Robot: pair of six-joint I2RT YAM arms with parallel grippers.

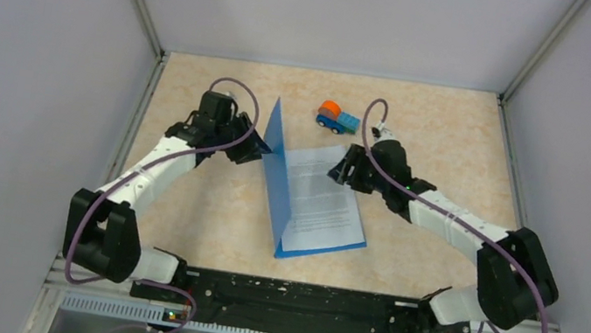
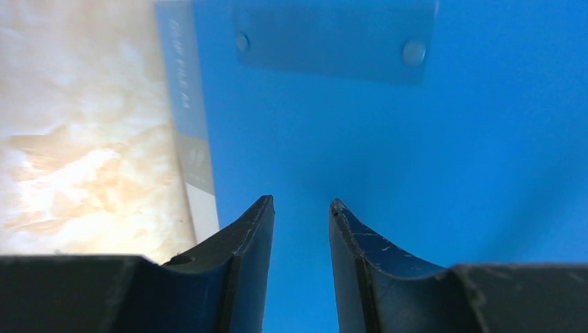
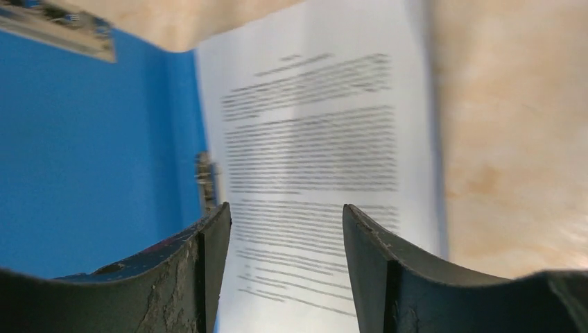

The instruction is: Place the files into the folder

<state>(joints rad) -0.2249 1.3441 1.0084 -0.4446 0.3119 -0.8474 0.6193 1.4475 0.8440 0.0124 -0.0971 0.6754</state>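
The blue folder (image 1: 277, 171) lies open in the middle of the table. Its one cover stands nearly upright and the other lies flat. The files (image 1: 324, 199), white printed sheets, lie on the flat cover. My left gripper (image 1: 253, 150) is part shut at the outer face of the upright cover, which fills the left wrist view (image 2: 416, 173) with its pale spine strip (image 2: 188, 118). My right gripper (image 1: 341, 172) is open just above the far end of the files (image 3: 312, 139). Nothing sits between its jaws. The metal clip (image 3: 204, 182) shows beside the blue cover (image 3: 83, 152).
A small blue-and-orange toy truck (image 1: 337, 117) stands behind the folder, near my right arm. Grey walls close the table on the left, back and right. The black arm mount (image 1: 290, 300) runs along the near edge.
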